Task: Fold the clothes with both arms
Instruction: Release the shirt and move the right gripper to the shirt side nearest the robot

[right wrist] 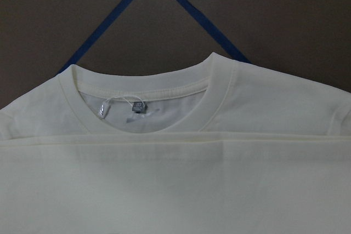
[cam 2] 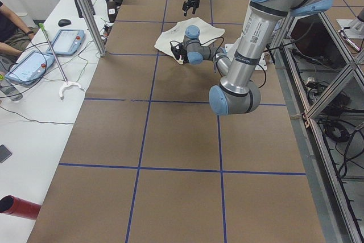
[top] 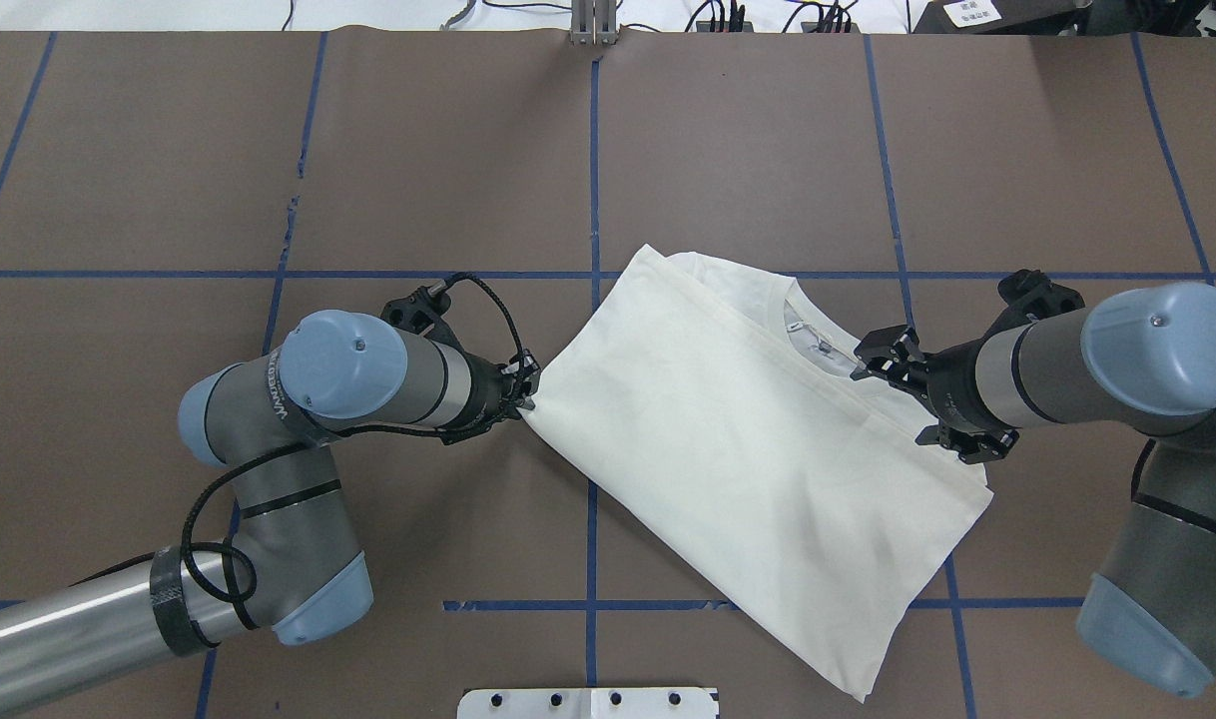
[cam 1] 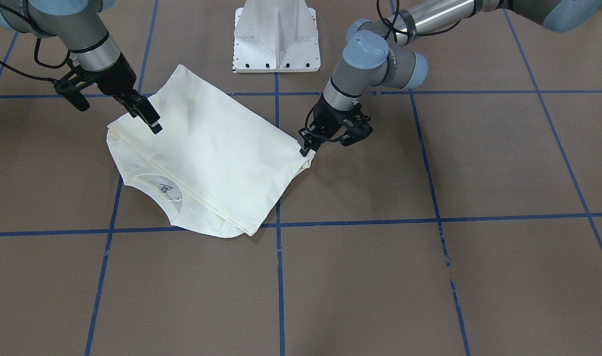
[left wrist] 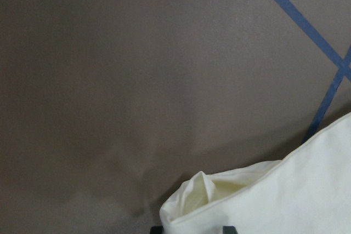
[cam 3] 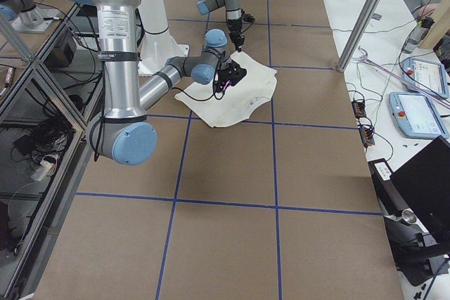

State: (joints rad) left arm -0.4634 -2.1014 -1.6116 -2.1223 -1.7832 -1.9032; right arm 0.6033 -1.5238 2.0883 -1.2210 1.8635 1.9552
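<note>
Item inspected: one cream T-shirt (cam 1: pixel 217 153), folded. It lies flat on the brown table (cam 1: pixel 429 287), askew to the blue tape lines (cam 1: pixel 279 277). It sits just in front of the white pedestal base (cam 1: pixel 276 37), mostly in the robot's right half.

A plain upper layer covers most of the garment. The ribbed collar (cam 1: pixel 157 190) and a small neck label (right wrist: pixel 138 106) are exposed at the edge facing away from the robot.

The left gripper (cam 1: pixel 307 150) is low at the shirt's left-hand corner. Its fingers are closing around the cloth, which bunches up between them.

The right gripper (cam 1: pixel 154 127) is poised over the opposite end, above the folded layer on the collar side. It holds nothing. Its fingers stand wide apart.
</note>
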